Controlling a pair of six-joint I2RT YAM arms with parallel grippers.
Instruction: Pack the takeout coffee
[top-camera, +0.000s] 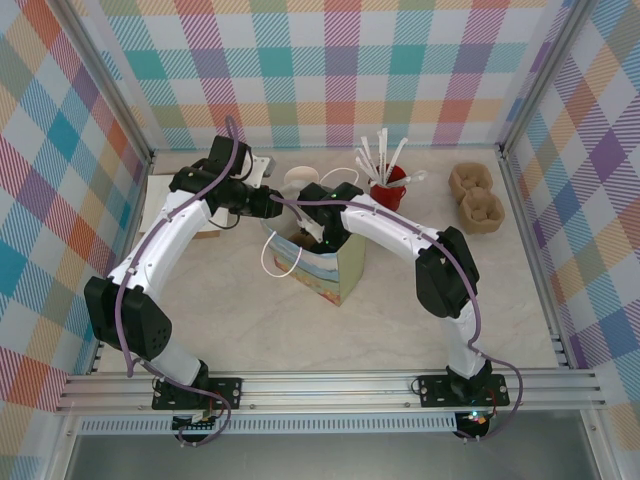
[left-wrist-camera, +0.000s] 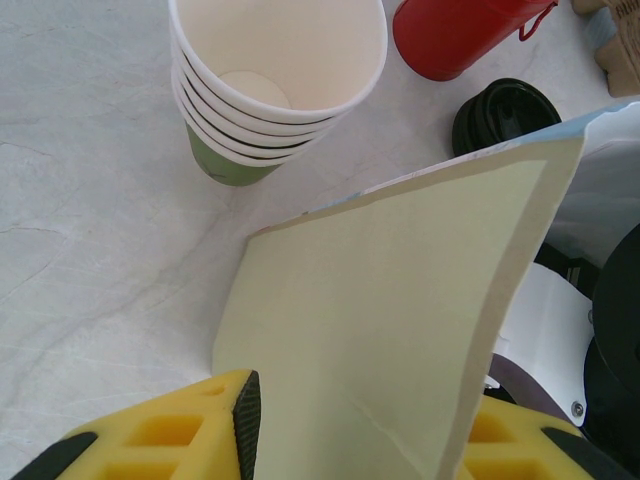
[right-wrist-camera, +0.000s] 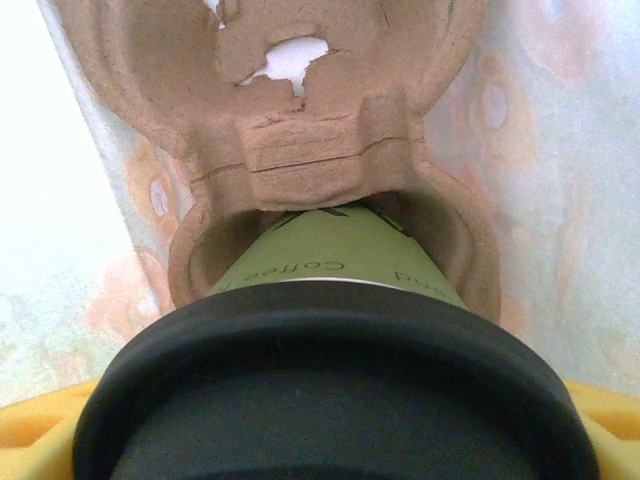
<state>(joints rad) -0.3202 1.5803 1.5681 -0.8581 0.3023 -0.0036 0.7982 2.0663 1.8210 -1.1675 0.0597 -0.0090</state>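
The takeout coffee (right-wrist-camera: 330, 255), an olive-green cup under a black lid (right-wrist-camera: 330, 380), stands with its base in a well of a brown cardboard cup carrier (right-wrist-camera: 300, 150) inside the paper bag (top-camera: 335, 270). My right gripper (right-wrist-camera: 330, 445) reaches down into the bag and is shut on the coffee just under the lid, with yellow fingers (right-wrist-camera: 40, 430) showing at both sides. My left gripper (left-wrist-camera: 360, 430) is at the bag's far left rim. It is open, and the pale bag wall (left-wrist-camera: 400, 290) runs between its fingers, close to the right one.
A stack of lidless green cups (left-wrist-camera: 275, 90) and a red mug (left-wrist-camera: 460, 35) of white sticks stand behind the bag. A spare black lid (left-wrist-camera: 505, 112) lies on the table. One more cardboard carrier sits at the back right.
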